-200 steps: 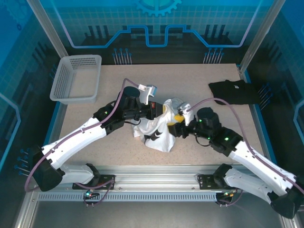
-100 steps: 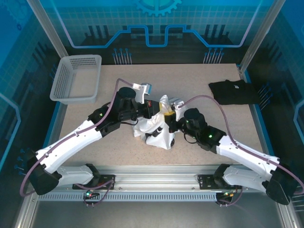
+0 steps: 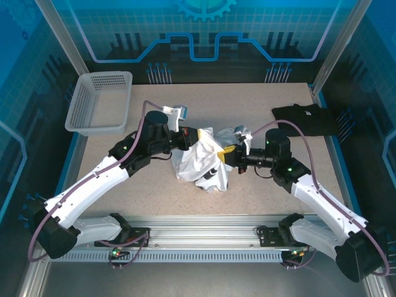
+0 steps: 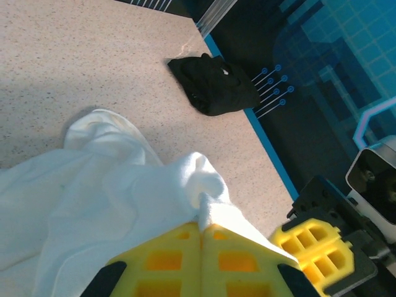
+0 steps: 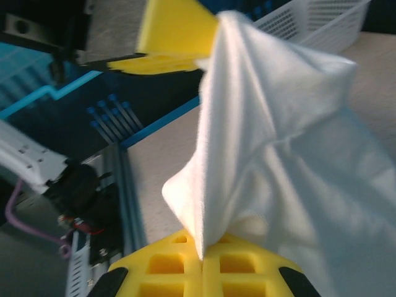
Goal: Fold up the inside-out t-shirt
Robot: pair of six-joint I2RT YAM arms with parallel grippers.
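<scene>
Your left tool (image 3: 199, 138) is closed tight on the inside-out t-shirt (image 3: 202, 162). From the left wrist the yellow fingers (image 4: 162, 263) sit flush together, with a ridge of white cloth pinched in the seam between them. Your right tool (image 3: 228, 150) is closed on the same shirt too. From the right wrist its yellow fingers (image 5: 173, 266) meet with a pointed fold of cloth caught where they join. The shirt is at mid-bench between your two arms, bunched and wrinkled. Its top edge is held up by both tools and the rest hangs down in a loose heap. The lower part looks to rest on the bench (image 3: 260, 99), but I cannot tell how much of it is touching. The two grips are near each other, left one on the shirt's upper left, right one on its upper right. In the left wrist view the right tool's yellow finger shows just beside the cloth at lower right. In the right wrist view the left tool's yellow finger is at the top, with the cloth running from it down to your right grip. A few small dark marks show on the shirt's lower front in the top view. A black folded garment (image 3: 306, 119) lies at the far right of the bench by the blue edge, well apart from the shirt. A white mesh basket (image 3: 99, 102) sits at the far left corner, also well apart. Both arms reach inward from the near edge with their elbows out to the sides.
</scene>
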